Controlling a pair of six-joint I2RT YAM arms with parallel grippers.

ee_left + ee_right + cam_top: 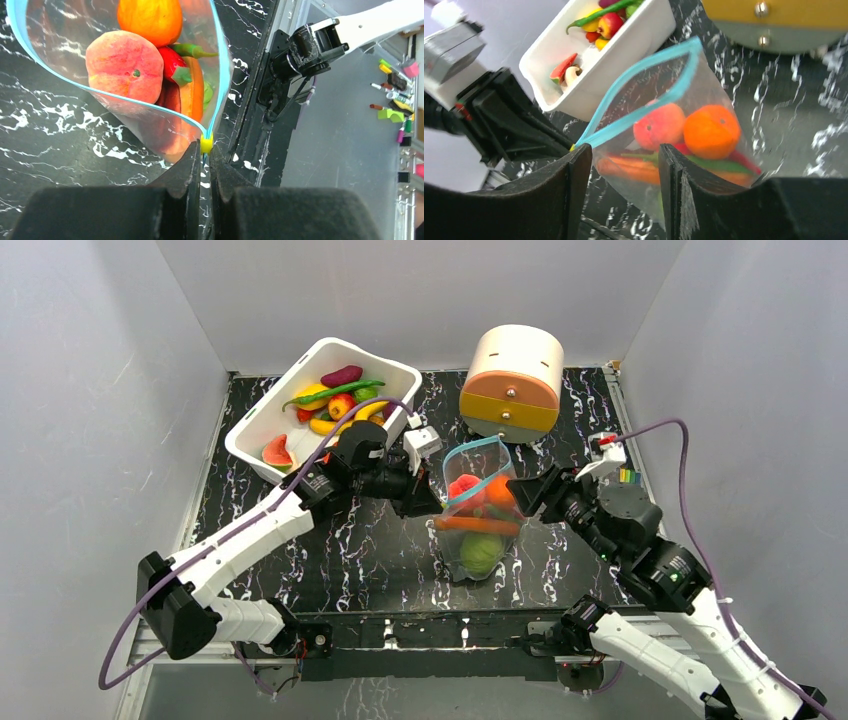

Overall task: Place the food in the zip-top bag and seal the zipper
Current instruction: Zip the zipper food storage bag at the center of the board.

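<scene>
The bag (480, 515) stands mid-table (380, 560), right of the bin (250, 435), holding a peach (659, 125), orange (711, 131), carrot (475, 524) and cabbage (480, 552). Its zipper (642, 113) gapes unsealed. The left gripper (202, 162) pinches the zipper's end. The right gripper (624, 160) has its 2 fingers spread at the bag's other side, possibly touching it.

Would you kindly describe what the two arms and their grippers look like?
The left arm and right arm have white link shells, black joint housings, and a purple cable trailing from each. The left gripper and right gripper are matte black with blunt wedge-shaped fingers. Small green lights dot the right arm.
</scene>
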